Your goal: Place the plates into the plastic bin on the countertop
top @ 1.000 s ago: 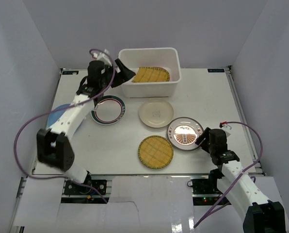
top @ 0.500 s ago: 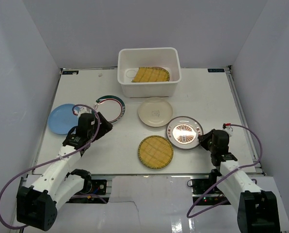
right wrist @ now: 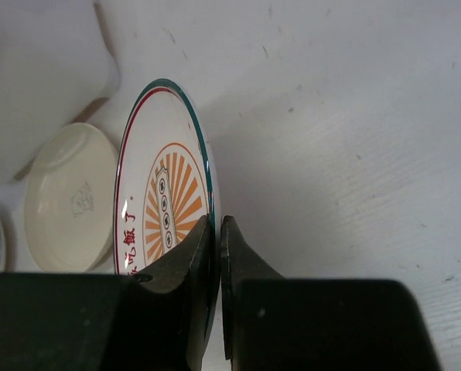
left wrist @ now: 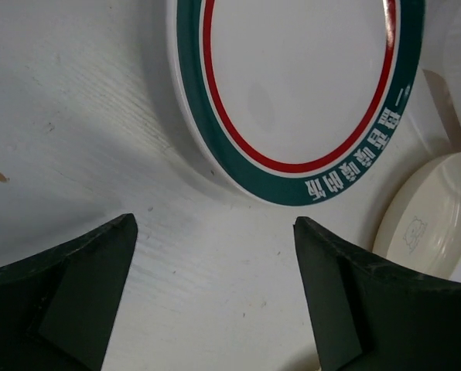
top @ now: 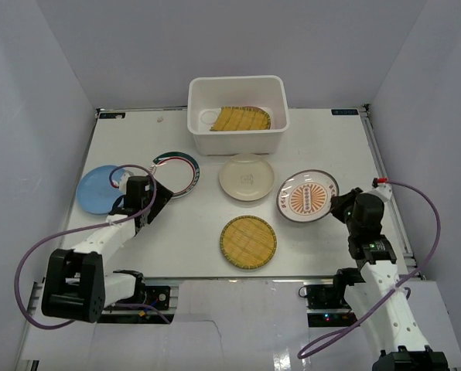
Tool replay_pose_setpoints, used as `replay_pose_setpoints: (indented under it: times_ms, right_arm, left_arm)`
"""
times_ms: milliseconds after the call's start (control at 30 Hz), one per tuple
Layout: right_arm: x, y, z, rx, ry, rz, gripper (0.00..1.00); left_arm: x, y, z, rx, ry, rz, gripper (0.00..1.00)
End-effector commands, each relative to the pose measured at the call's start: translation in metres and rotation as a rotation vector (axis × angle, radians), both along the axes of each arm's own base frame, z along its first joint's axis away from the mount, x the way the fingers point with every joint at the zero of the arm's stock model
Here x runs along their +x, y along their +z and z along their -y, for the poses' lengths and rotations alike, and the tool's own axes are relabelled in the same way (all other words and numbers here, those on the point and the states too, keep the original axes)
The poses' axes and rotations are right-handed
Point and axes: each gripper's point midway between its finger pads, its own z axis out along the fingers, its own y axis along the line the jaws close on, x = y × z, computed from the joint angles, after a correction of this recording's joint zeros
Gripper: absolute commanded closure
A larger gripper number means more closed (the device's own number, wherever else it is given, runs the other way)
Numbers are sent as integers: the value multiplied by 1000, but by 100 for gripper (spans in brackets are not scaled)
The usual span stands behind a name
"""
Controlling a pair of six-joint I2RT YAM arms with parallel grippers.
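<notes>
1. Pinching the sunburst plate (top: 308, 196) by its right rim, the right end effector (right wrist: 217, 232) is clamped shut; the plate tilts up off the bench (top: 184, 239).
2. Plastic bin (top: 238, 142) lies far and left of it, past the cream plate (top: 247, 177).
3. Left end effector (left wrist: 213, 224) gapes empty, teal-rimmed plate (left wrist: 292, 77) just ahead.

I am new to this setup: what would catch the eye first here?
The sunburst plate, on the right, is tilted up with its rim pinched in the shut right gripper. At the back, the white bin holds a bamboo disc; the open left gripper hovers by the teal-rimmed plate.
</notes>
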Motion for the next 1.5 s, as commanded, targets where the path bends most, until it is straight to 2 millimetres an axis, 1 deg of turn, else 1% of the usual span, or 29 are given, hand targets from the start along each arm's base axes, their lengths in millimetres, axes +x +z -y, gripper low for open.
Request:
replay_pose_setpoints:
  times_ms: [0, 100, 167, 200, 233, 300, 367, 400, 433, 500, 533, 567, 667, 700, 733, 767, 800, 833, 900, 967, 1000, 1033, 1067, 1100, 1133, 1200, 1233, 1367, 1467]
  right_arm:
    - [14, 103, 1, -18, 11, 246, 92]
    - [22, 156, -25, 31, 149, 377, 92]
    - [33, 170, -48, 107, 250, 409, 92]
    - [35, 196, -62, 139, 329, 494, 92]
    - [46, 194, -69, 168, 351, 478, 92]
    - [56, 221, -83, 199, 401, 533, 92]
    - [80, 224, -102, 201, 430, 526, 92]
    - [88, 246, -108, 179, 446, 568, 92]
    - [110, 234, -119, 172, 454, 528, 92]
    - [130, 238, -138, 141, 477, 526, 92]
    - [155, 237, -147, 135, 480, 503, 92]
    - [168, 234, -155, 136, 486, 483, 92]
    - [213, 228, -173, 134, 493, 441, 92]
    - [224, 225, -175, 131, 483, 431, 92]
    - [243, 202, -181, 119, 478, 380, 92]
    - [253, 215, -184, 115, 471, 383, 92]
    - [270, 190, -189, 104, 467, 328, 92]
    - [279, 204, -193, 97, 468, 349, 92]
    - [294, 169, -200, 90, 466, 267, 92]
    - [302, 168, -208, 84, 472, 267, 92]
    - [308, 150, -212, 74, 473, 232, 92]
    - [309, 147, -218, 63, 481, 224, 86]
    - [314, 155, -221, 46, 487, 243, 78]
    - [316, 143, -226, 34, 502, 214, 67]
    - [315, 145, -231, 27, 517, 216, 48]
    - [313, 152, -236, 8, 547, 231, 33]
    - [311, 156, -236, 3, 550, 238, 25]
    - [298, 182, -229, -43, 560, 293, 11]
    - [277, 202, -219, -74, 572, 330, 11]
  left_arm:
    - [29, 14, -4, -21, 41, 84, 10]
    - [37, 11, -10, -14, 72, 97, 16]
    - [40, 4, -16, 2, 100, 83, 20]
    - [43, 3, -18, -2, 116, 90, 21]
    - [43, -4, -18, -3, 121, 73, 22]
    - [47, -7, -19, 0, 129, 69, 22]
    - [49, -17, -21, 1, 143, 43, 24]
    - [53, -17, -21, 2, 143, 45, 25]
    - [54, -19, -22, 7, 151, 37, 27]
    - [57, -24, -23, 6, 156, 25, 38]
    - [58, -25, -24, 5, 157, 25, 42]
    - [58, -25, -24, 5, 157, 25, 50]
    - [59, -24, -24, 8, 158, 36, 60]
    - [60, -23, -25, 13, 157, 38, 69]
    - [61, -22, -25, 16, 154, 40, 76]
    - [61, -22, -25, 24, 150, 34, 82]
    - [61, -21, -26, 28, 148, 34, 92]
    - [62, -19, -26, 34, 144, 38, 98]
    - [61, -13, -27, 48, 134, 46, 100]
    - [60, -7, -27, 57, 124, 60, 100]
    - [60, 4, -26, 56, 111, 91, 100]
    - [59, 9, -25, 54, 102, 104, 100]
    - [54, 11, -24, 50, 91, 104, 100]
    - [52, 17, -22, 48, 74, 118, 100]
    - [49, 35, -17, 29, 47, 166, 100]
    - [37, 46, -14, 25, 19, 173, 100]
    - [32, 69, -11, 19, -8, 237, 100]
    - [7, 110, 0, -10, -88, 314, 100]
    - [-8, 148, 16, -67, -169, 392, 100]
